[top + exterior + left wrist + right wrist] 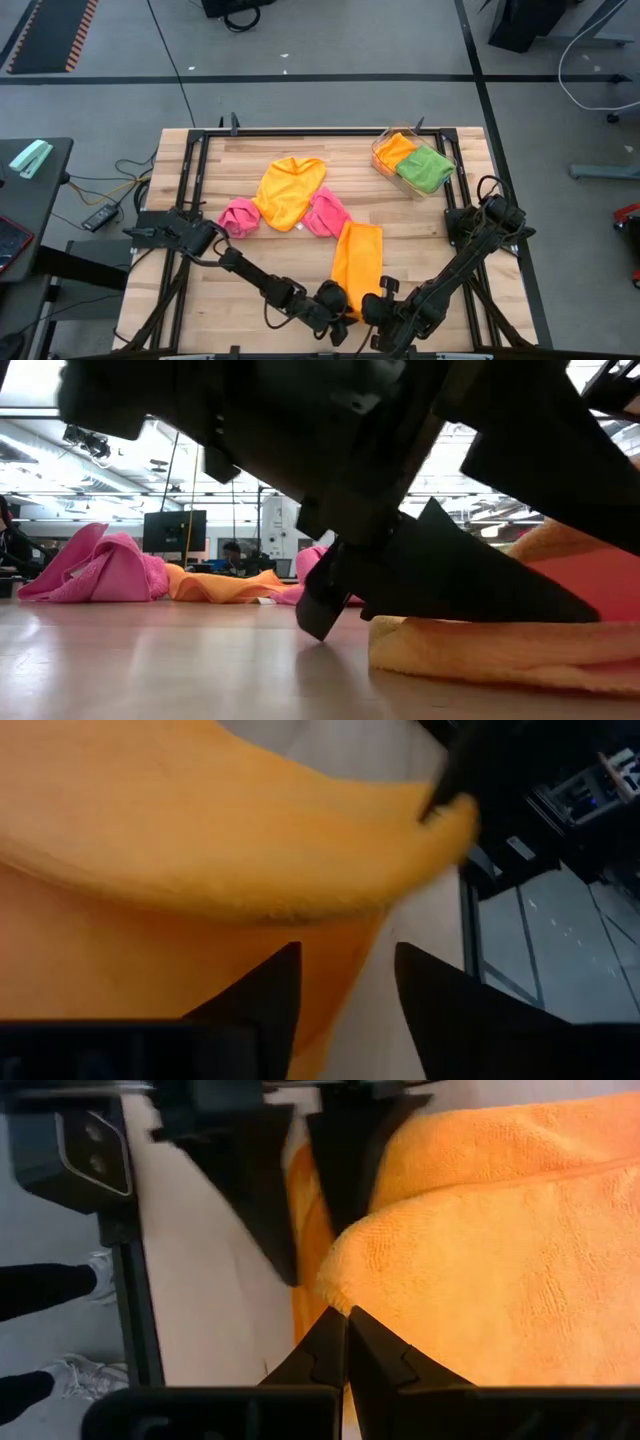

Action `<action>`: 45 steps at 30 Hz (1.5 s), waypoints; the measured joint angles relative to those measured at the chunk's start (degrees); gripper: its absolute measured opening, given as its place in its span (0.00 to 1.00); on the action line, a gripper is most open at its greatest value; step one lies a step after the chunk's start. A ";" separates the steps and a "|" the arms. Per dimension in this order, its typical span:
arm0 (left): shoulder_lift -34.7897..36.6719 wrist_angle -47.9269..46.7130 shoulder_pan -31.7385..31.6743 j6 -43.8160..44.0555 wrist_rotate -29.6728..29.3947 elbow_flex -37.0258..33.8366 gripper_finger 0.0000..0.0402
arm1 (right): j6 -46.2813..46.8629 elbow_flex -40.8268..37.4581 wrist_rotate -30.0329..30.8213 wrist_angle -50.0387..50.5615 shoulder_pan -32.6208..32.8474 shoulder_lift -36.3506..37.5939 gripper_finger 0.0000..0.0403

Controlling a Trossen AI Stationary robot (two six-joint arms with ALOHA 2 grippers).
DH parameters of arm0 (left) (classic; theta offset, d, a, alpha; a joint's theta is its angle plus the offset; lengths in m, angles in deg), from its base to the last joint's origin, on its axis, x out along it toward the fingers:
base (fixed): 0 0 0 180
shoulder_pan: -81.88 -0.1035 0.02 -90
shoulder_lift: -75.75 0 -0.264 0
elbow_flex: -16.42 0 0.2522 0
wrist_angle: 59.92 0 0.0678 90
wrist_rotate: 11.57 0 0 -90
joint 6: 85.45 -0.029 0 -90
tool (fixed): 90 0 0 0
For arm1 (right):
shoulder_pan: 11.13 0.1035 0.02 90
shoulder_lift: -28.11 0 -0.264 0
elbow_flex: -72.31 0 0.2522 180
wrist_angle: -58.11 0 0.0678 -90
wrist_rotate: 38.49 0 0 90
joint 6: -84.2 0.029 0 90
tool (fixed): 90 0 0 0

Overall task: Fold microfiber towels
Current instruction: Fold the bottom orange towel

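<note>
- A folded orange microfiber towel (pixel 357 256) is laid as a long strip on the wooden worktop (pixel 420 240), near its front edge.
- Its near corner is pinched by the closed right claw (pixel 346 1316).
- The left claw (pixel 345 982) is held just beside that end, fingers parted, nothing gripped.
- Farther back, a yellow-orange towel (pixel 290 190) is flanked by two crumpled pink towels (pixel 238 216).
- An orange and a green towel are kept in a clear plastic tray (pixel 382 145).
</note>
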 joint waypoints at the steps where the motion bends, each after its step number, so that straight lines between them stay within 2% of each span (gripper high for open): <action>1: 0.00 0.03 -0.21 -0.09 -0.06 -0.01 0.45 | -0.08 0.00 0.12 -0.09 0.12 0.09 0.03; 5: 0.00 1.49 -0.79 -0.33 -0.22 -0.01 0.52 | -0.06 0.00 1.98 -0.13 0.77 0.69 0.03; 10: -0.02 6.10 -1.05 -4.70 -0.19 -0.04 0.53 | -0.04 0.00 2.79 -0.09 1.26 0.69 0.03; 15: -0.02 10.20 -0.73 -11.70 -0.16 -0.01 0.47 | 0.37 -0.67 3.27 -0.70 1.78 0.73 0.03; 18: -0.02 10.48 -0.72 -13.11 -0.12 -0.01 0.43 | 3.67 -4.25 3.22 -4.44 2.35 0.72 0.03; 22: -0.02 10.49 -0.74 -14.78 -0.12 -0.01 0.38 | 3.65 -8.78 1.36 -12.28 2.87 0.69 0.03; 39: -0.02 9.43 -1.24 -7.12 1.60 -0.01 0.29 | 2.54 -9.92 0.43 -13.69 2.82 0.69 0.02; 42: -0.02 8.15 -1.28 -5.48 2.30 -0.01 0.24 | 2.54 -9.92 0.43 -13.73 2.78 0.69 0.02; 45: -0.02 6.78 -1.62 -2.45 2.28 -0.01 0.12 | 1.82 -9.92 0.43 -14.06 2.82 0.69 0.03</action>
